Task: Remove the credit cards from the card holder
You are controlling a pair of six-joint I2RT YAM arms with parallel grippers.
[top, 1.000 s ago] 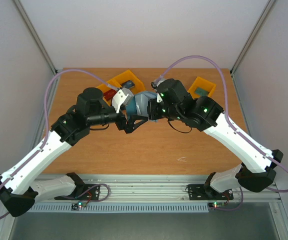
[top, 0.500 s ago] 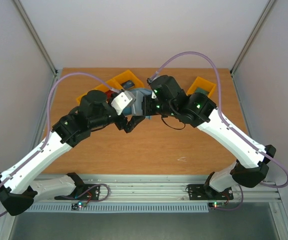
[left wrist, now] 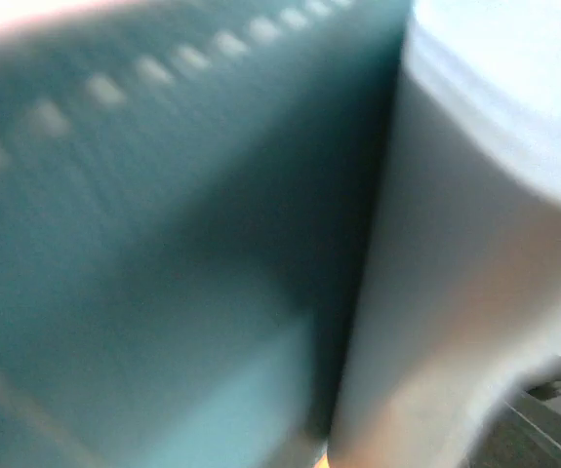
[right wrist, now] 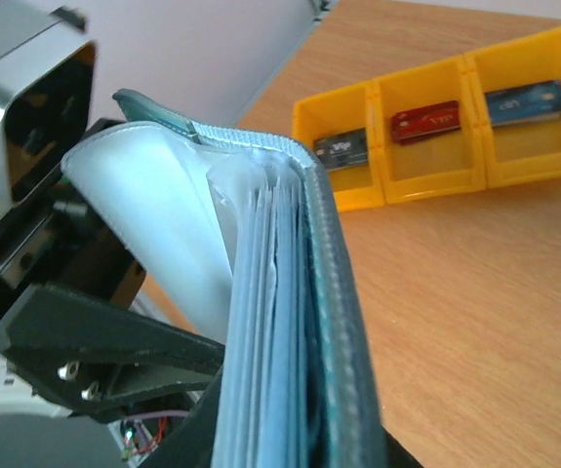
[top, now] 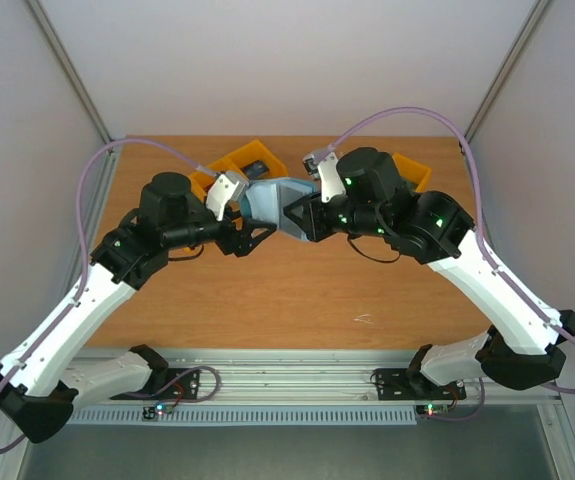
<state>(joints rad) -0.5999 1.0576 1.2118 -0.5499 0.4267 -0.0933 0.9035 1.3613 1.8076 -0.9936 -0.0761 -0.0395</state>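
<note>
The blue-teal card holder (top: 270, 199) is held above the table between both arms. My right gripper (top: 294, 216) is shut on its lower edge. In the right wrist view the card holder (right wrist: 304, 322) stands edge-on in my right gripper (right wrist: 290, 450), with light blue pockets, and one pale flap bends left. My left gripper (top: 255, 233) is against that flap and its black fingers (right wrist: 114, 341) show behind it. The left wrist view is filled by the blurred teal cover (left wrist: 163, 244), and the jaws are hidden. A dark grey card (right wrist: 341, 148), a red card (right wrist: 423, 120) and a blue card (right wrist: 524, 100) lie in bin compartments.
A row of orange bins (top: 229, 166) (right wrist: 378, 190) stands at the back of the wooden table, left of centre. Another orange bin (top: 414, 172) with something dark in it stands at the back right, partly behind the right arm.
Both wrists have shifted: the left gripper has moved slightly left, and the right wrist has risen a little and turned. The card holder between them now looks spread wider.
</note>
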